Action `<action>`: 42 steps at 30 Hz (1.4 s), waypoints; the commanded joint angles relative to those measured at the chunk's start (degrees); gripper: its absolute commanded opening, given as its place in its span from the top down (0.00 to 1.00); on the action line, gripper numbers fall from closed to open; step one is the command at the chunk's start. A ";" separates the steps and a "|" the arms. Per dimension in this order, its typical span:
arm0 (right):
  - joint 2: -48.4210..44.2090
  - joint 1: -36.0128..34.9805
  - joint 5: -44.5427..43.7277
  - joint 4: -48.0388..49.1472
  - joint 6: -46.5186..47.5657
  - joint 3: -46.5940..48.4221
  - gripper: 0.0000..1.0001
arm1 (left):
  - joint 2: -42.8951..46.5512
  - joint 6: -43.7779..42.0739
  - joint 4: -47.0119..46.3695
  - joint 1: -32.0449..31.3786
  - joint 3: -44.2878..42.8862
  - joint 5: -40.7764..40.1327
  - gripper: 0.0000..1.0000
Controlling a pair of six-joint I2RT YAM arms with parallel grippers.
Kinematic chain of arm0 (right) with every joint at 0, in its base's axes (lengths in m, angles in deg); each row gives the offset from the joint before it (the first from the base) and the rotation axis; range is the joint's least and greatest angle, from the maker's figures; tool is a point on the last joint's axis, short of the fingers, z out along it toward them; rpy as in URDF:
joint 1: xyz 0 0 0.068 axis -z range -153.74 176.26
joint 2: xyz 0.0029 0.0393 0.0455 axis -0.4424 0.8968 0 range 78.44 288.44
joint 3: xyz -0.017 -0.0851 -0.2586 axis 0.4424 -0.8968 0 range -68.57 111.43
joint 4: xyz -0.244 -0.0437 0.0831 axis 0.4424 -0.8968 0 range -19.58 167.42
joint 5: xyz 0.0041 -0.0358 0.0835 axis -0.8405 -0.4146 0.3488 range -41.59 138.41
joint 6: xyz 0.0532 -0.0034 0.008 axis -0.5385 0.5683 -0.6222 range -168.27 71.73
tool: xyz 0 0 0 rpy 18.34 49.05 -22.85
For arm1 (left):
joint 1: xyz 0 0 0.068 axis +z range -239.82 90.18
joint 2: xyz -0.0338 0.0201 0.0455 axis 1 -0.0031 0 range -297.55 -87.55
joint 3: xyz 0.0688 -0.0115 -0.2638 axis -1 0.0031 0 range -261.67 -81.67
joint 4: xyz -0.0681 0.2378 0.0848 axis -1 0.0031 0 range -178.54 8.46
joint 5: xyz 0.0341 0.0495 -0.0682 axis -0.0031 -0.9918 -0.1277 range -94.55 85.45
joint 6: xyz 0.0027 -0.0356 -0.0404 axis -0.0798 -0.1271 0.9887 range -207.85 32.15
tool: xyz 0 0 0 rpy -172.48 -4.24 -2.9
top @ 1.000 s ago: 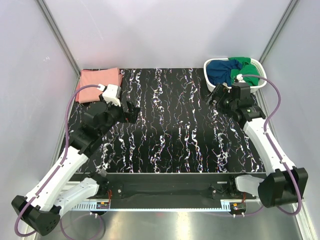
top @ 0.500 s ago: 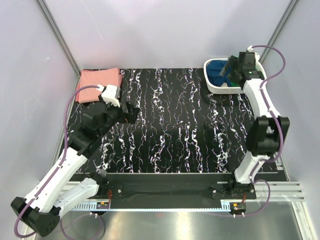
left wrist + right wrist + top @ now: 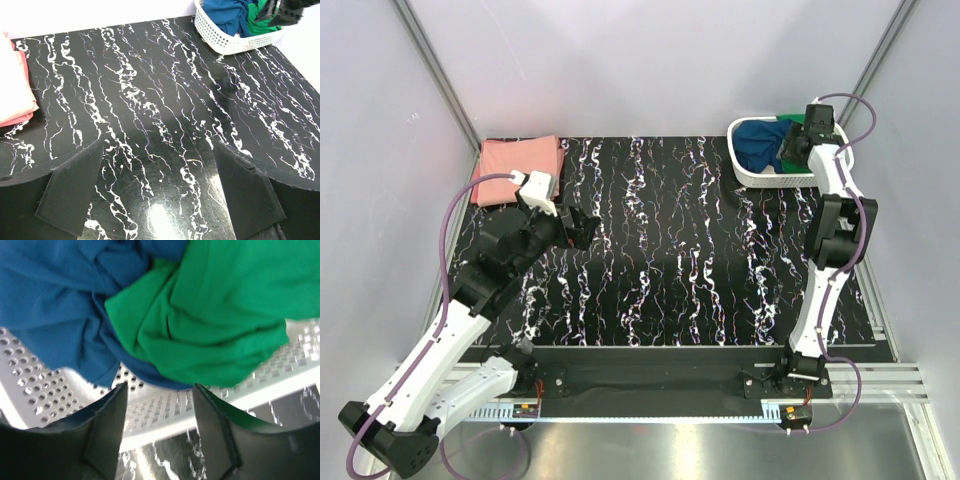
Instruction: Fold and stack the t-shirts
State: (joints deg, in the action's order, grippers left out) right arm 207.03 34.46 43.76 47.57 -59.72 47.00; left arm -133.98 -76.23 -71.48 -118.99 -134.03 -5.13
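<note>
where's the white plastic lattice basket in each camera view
top external: white plastic lattice basket in the upper right of the picture.
left wrist: basket at the top right edge, partly cut off.
right wrist: basket seen close up, its perforated wall across the lower half.
shared landmark: the dark blue cotton t-shirt bunched inside it.

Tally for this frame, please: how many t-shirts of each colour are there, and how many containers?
salmon pink t-shirt, folded on the table: 1
navy blue t-shirt, in the basket: 1
green t-shirt, in the basket: 1
white basket: 1
Total: 4
</note>
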 commanded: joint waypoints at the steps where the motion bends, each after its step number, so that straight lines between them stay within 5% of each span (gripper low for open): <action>1: 3.48 0.58 1.31 3.92 4.50 5.36 0.36 | 1.17 -0.72 -2.56 0.51 -2.13 2.16 0.01; 6: 9.65 0.67 -2.38 1.02 5.73 14.57 0.36 | 1.35 -0.46 -2.73 1.65 -2.22 3.39 0.01; 10: 8.70 0.67 -6.15 4.08 6.96 13.72 0.75 | 1.43 -0.02 -2.91 2.71 -2.22 4.18 0.01; 11: 7.99 0.67 -6.77 4.35 7.22 13.54 0.96 | 1.35 -0.02 -2.82 2.71 -2.22 4.10 0.01; 12: 7.20 0.67 -7.48 4.44 7.40 13.72 1.00 | 1.35 -0.02 -2.91 2.80 -2.13 4.09 0.01; 21: -12.56 0.67 -5.74 0.50 1.88 18.09 1.00 | 1.08 -0.28 -2.91 3.24 -1.96 2.69 0.01; 29: -26.89 0.58 24.13 -3.56 -8.93 26.20 1.00 | 1.61 -0.72 -2.74 3.24 -1.34 -1.77 0.01; 32: -32.69 0.58 35.55 0.56 -17.10 20.07 1.00 | 1.00 -0.54 -1.86 3.24 -1.60 -3.72 0.01; 36: -41.30 -0.64 46.45 11.79 -29.04 -1.62 1.00 | 1.17 -0.10 -2.12 3.24 -1.25 -5.04 0.01; 42: -53.43 -7.40 45.17 11.76 -25.84 -29.58 0.99 | 1.26 -0.10 -1.86 3.24 -1.08 -6.71 0.01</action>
State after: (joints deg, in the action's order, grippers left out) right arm 153.42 30.05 85.79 61.06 -84.41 27.68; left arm -133.35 -76.17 -71.43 -116.00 -134.05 -9.39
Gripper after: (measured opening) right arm 0.017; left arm 0.987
